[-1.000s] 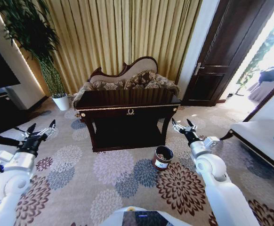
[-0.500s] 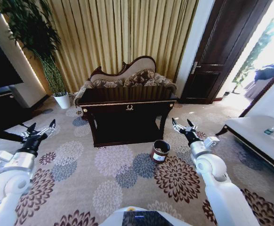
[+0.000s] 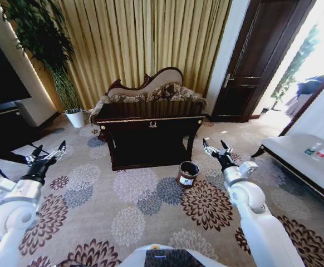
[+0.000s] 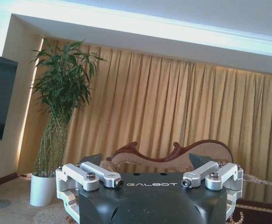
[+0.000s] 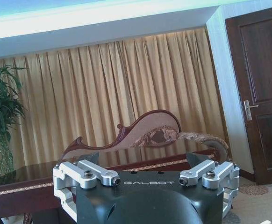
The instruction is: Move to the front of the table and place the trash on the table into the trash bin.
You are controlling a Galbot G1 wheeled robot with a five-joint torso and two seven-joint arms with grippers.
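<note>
The dark glossy table (image 3: 151, 119) with gold trim stands ahead in the middle of the head view, in front of the curtain. I cannot make out the trash on its top from here. The small reddish-brown trash bin (image 3: 187, 173) sits on the carpet by the table's front right leg. My left gripper (image 3: 50, 149) is raised at the left, open and holding nothing. My right gripper (image 3: 214, 144) is raised at the right, open and holding nothing, just right of the bin. The right wrist view shows the table (image 5: 19, 182) and that gripper's spread fingers (image 5: 88, 158).
A carved chaise (image 3: 151, 89) stands behind the table. A tall plant in a white pot (image 3: 74, 118) is at the back left and a dark door (image 3: 256, 67) at the back right. A pale-cushioned bench (image 3: 301, 161) carrying bottles is at the right. Flowered carpet lies between me and the table.
The whole head view has shifted: the table and bin now sit a little higher and smaller, so the camera moved. Both arms hold the same raised pose with open grippers.
</note>
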